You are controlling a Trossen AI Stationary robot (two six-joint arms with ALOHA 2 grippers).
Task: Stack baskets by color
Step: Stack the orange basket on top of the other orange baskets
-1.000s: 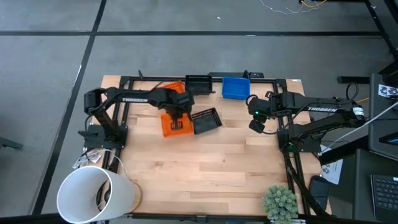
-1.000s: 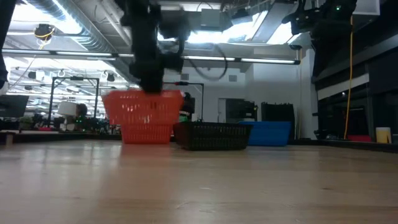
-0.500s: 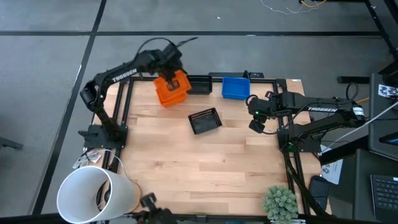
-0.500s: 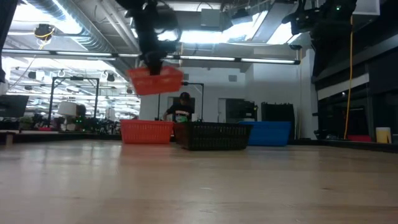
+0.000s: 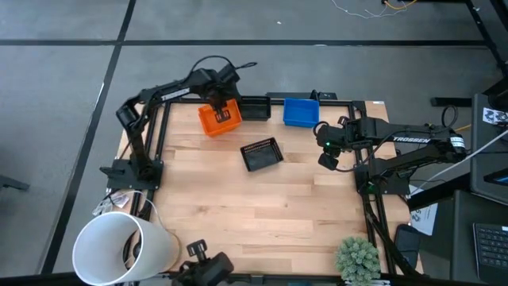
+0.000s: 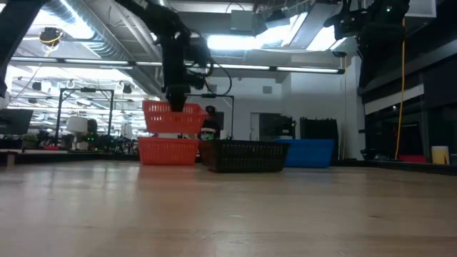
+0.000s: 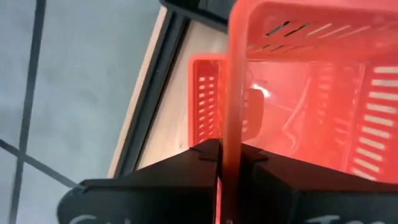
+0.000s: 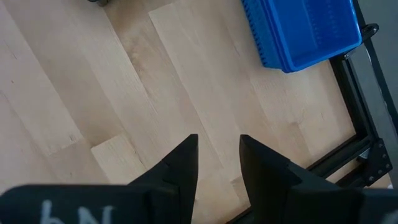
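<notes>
My left gripper (image 7: 227, 180) has its jaws pinched on the rim of an orange basket (image 5: 220, 117), which I am holding in the air at the far left corner of the table (image 5: 262, 214). The low view shows it hanging level just above a second orange basket (image 6: 168, 150) that sits on the table, with a clear gap between the two, so they are not nested yet. The left wrist view confirms it: the lower orange one shows directly under the one I carry, roughly in line. Whether that lower basket is one basket or already two nested, I cannot tell. My right gripper (image 8: 217, 163) hovers over bare wood near the right side, jaws spread with nothing between them, waiting. Just beyond it, at the far edge, sits a blue basket (image 5: 301, 111), possibly a finished stack, though I cannot count its layers. A black basket (image 5: 262, 153) lies alone and slightly skewed near the middle of the table, and another black basket (image 5: 253, 106) sits at the far edge between the orange and the blue. By my reading the orange pile is one lowering and release from growing, the blue looks gathered, and the black is still left to do: the loose middle one must join the one at the back.
</notes>
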